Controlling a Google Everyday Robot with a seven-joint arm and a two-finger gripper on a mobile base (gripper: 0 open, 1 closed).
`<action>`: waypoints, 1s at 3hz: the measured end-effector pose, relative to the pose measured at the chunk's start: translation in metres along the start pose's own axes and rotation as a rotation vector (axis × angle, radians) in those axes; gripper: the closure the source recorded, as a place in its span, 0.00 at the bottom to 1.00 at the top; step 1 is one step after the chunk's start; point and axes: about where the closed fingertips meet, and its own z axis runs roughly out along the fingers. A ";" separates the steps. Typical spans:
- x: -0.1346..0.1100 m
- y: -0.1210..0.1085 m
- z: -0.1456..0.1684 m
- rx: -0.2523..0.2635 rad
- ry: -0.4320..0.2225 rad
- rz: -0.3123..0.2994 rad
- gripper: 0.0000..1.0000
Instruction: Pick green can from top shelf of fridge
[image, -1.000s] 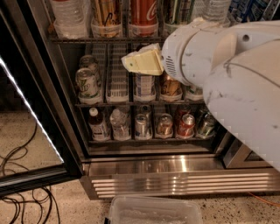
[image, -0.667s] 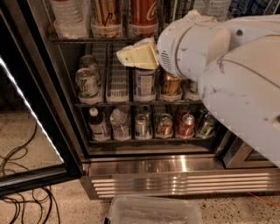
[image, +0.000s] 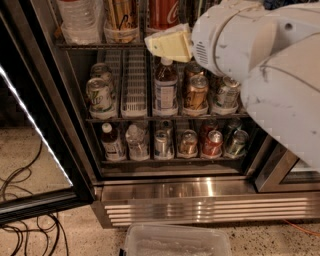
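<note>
Lighting is dim and warm. The brightest source is the dotted light strip (image: 35, 125) along the open door's edge at left, and the fridge (image: 75, 100) interior darkens toward the rear of its racks. The ribbed base panel (image: 200, 192) shows a broad glare band. The gripper (image: 167, 44), at top centre before the top shelf (image: 95, 46), is lit pale yellow.

The white arm (image: 270, 75) fills the upper right; its yellowish gripper (image: 167, 44) sits top centre, pointing left.
</note>
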 end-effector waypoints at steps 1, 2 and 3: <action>-0.006 -0.022 -0.012 0.056 -0.019 0.003 0.14; -0.010 -0.034 -0.016 0.086 -0.029 0.009 0.16; -0.011 -0.033 -0.008 0.088 -0.029 0.010 0.20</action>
